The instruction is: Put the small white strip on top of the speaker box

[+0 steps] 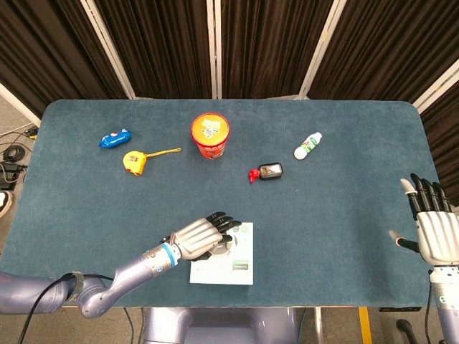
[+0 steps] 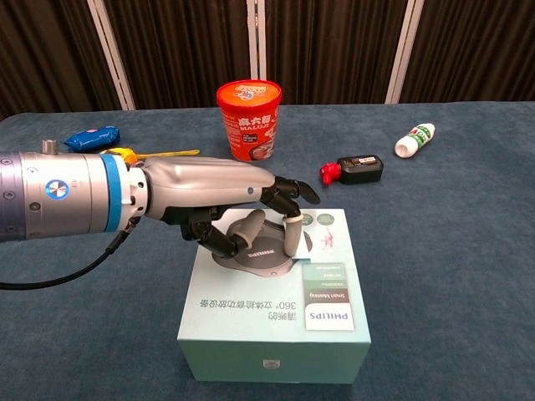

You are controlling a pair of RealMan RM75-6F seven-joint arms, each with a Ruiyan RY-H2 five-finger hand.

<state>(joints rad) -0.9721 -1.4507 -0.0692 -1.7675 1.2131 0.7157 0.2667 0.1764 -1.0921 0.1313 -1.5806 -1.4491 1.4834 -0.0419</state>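
Note:
The pale green speaker box (image 2: 276,313) lies flat near the table's front edge; the head view shows the box (image 1: 233,266) partly under my hand. My left hand (image 2: 219,200) reaches over its top from the left and pinches the small white strip (image 2: 292,236) at its fingertips. The strip stands upright, its lower end at the box top over the printed speaker picture. In the head view the left hand (image 1: 201,236) hides the strip. My right hand (image 1: 433,231) hovers off the table's right front corner, fingers spread and holding nothing.
A red noodle cup (image 1: 210,135) stands at the centre back. A black device with a red cap (image 1: 267,172) and a white bottle (image 1: 308,145) lie to its right. A yellow tape measure (image 1: 135,161) and blue packet (image 1: 115,138) lie back left.

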